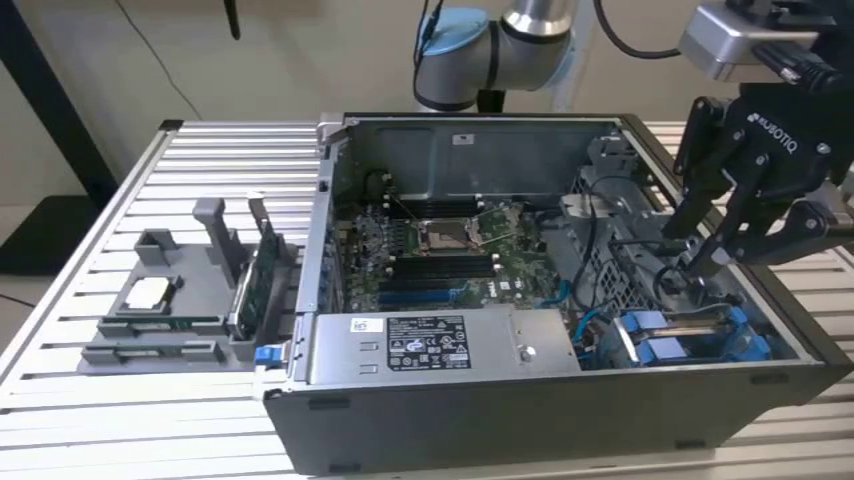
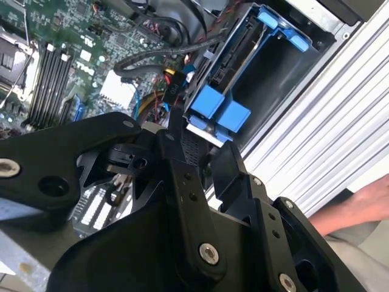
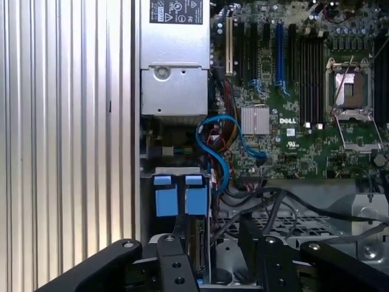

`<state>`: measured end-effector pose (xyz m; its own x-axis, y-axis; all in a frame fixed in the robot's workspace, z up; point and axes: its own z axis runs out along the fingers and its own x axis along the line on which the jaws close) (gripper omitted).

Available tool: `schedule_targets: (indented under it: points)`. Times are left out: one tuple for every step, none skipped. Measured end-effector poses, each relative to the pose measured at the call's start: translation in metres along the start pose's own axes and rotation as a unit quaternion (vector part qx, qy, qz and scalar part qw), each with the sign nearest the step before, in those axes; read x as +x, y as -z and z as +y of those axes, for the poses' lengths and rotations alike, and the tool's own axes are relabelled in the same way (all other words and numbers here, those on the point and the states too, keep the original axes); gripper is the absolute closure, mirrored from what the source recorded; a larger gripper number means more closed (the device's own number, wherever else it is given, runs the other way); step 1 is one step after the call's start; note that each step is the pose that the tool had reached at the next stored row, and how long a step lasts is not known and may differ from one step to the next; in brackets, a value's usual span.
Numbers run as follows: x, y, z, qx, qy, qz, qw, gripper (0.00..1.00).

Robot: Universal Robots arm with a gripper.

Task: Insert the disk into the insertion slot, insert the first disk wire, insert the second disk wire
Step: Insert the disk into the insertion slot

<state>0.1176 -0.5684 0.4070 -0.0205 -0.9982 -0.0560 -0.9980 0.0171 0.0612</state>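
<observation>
Over the open grey computer case [image 1: 534,420], at the exterior view's right, the black two-fingered gripper [image 1: 690,253] hangs with its jaws parted and nothing between them; the fingers [image 3: 172,261] stand well apart in both wrist views. Below it, the flat silver-grey disk in its bright blue plastic carrier frame [image 1: 665,347] stands on edge inside the insertion slot [image 1: 614,280] — the grey perforated-metal drive bay. Black cables [image 3: 285,201] cross the cage. A light-blue cable [image 3: 220,155] loops beside the green motherboard [image 1: 447,240] — its ends cannot be traced. The grey labelled power-supply box [image 1: 427,345] lies just beside the bay, and the case rests on a slatted metal table [image 1: 200,170].
</observation>
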Motion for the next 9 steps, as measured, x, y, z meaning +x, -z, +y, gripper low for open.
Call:
schedule_targets:
  points:
    - [0.0001,-0.0014,-0.0002,0.0000,0.000,-0.0008,1.0000,0.53]
    - [0.0001,-0.0026,-0.0005,0.0000,0.000,-0.0016,1.0000,0.53]
    - [0.0002,-0.0039,-0.0007,-0.0001,0.000,-0.0024,1.0000,0.53]
    - [0.0003,-0.0052,-0.0009,-0.0001,0.000,-0.0034,1.0000,0.53]
    - [0.0003,-0.0062,-0.0011,-0.0001,0.000,-0.0047,1.0000,0.53]
    - [0.0004,-0.0073,-0.0012,-0.0001,0.000,-0.0062,1.0000,0.53]
    - [0.0005,-0.0082,-0.0013,-0.0002,0.000,-0.0080,1.0000,0.53]
    - [0.0005,-0.0091,-0.0013,-0.0002,0.001,-0.0100,0.9999,0.53]
    - [0.0006,-0.0101,-0.0014,-0.0002,0.001,-0.0120,0.9999,0.53]
